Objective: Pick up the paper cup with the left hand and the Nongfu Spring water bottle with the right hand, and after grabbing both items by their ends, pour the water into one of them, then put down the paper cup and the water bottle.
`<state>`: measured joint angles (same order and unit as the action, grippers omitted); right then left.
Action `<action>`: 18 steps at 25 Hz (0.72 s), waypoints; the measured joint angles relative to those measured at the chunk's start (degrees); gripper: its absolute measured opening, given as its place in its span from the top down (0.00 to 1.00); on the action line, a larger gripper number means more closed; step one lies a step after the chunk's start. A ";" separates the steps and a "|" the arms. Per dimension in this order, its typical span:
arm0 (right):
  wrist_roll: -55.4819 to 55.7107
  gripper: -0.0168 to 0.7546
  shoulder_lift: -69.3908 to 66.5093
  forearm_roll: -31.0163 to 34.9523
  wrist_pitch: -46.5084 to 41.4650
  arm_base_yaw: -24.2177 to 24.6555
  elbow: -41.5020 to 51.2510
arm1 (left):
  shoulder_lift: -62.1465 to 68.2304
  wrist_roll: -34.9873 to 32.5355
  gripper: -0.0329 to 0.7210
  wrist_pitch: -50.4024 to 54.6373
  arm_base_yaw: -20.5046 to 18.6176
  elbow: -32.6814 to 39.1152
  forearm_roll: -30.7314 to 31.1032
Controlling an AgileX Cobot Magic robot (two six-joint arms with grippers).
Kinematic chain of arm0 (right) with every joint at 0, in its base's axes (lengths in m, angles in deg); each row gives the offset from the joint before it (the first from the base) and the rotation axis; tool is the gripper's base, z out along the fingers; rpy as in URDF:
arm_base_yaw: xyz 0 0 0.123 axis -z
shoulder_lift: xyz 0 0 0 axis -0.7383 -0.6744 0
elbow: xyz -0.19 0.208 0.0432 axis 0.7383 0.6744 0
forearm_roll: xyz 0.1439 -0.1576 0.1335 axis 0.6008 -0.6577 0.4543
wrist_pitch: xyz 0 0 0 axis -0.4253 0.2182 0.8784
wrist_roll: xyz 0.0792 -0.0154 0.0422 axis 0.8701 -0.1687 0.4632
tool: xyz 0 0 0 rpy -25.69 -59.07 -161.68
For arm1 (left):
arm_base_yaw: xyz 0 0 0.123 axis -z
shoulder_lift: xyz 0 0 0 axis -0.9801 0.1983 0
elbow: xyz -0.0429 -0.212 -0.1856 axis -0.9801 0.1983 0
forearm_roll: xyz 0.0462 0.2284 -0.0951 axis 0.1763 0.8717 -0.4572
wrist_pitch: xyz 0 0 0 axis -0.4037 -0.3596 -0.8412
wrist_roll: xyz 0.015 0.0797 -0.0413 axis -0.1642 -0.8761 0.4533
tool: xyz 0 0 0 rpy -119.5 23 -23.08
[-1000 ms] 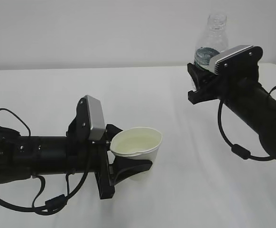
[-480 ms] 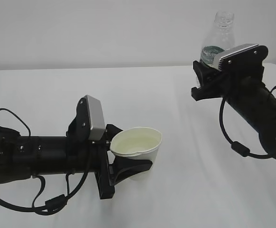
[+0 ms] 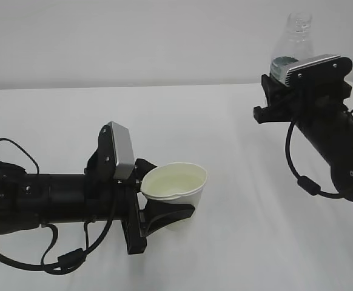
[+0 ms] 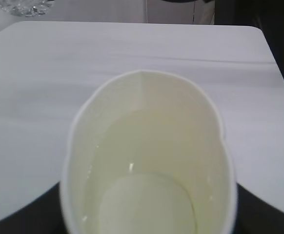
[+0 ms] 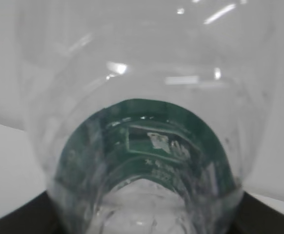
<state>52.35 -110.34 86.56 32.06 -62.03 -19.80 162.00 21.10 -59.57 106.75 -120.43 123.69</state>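
Exterior view: left hand [image 3: 164, 212] reaches in from the left edge, low over the white table [image 3: 237, 200], its jaws spread about halfway and clamped round the lower part of the paper cup [image 3: 175, 189]. That cup stands nearly upright, mouth up, its rim pressed to an oval. Well apart, at the upper right, the right hand [image 3: 279, 97] grips the Nongfu Spring water bottle [image 3: 293, 42] by its lower body, jaws likewise half spread; the bottle is upright and raised above the table, its open neck near the top edge of the view

Left wrist view: cup fills the lower middle, pale cream inside, filled with water [image 4: 147, 195] to well above its bottom

Right wrist view: bottle [image 5: 147, 122] fills the picture, clear wall and green label band [image 5: 147, 141], held between dark jaw edges at the lower corners
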 joint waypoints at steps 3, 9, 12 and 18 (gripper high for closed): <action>-0.86 0.45 0.00 2.68 0.00 0.00 0.00 | 0.00 0.00 0.40 0.05 0.00 0.00 0.00; -3.25 0.45 0.00 5.89 0.00 0.00 0.00 | 0.00 0.00 0.40 0.05 0.00 0.00 -0.11; -3.50 0.45 0.00 6.91 0.00 0.00 0.00 | 0.00 -0.14 0.38 0.13 0.00 0.00 -0.11; -3.91 0.45 0.00 7.14 0.00 0.54 0.00 | 0.00 -0.14 0.38 0.27 0.00 0.00 -0.11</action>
<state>48.44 -110.34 93.70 32.06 -61.49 -19.80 162.00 20.96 -59.30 106.75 -120.43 123.58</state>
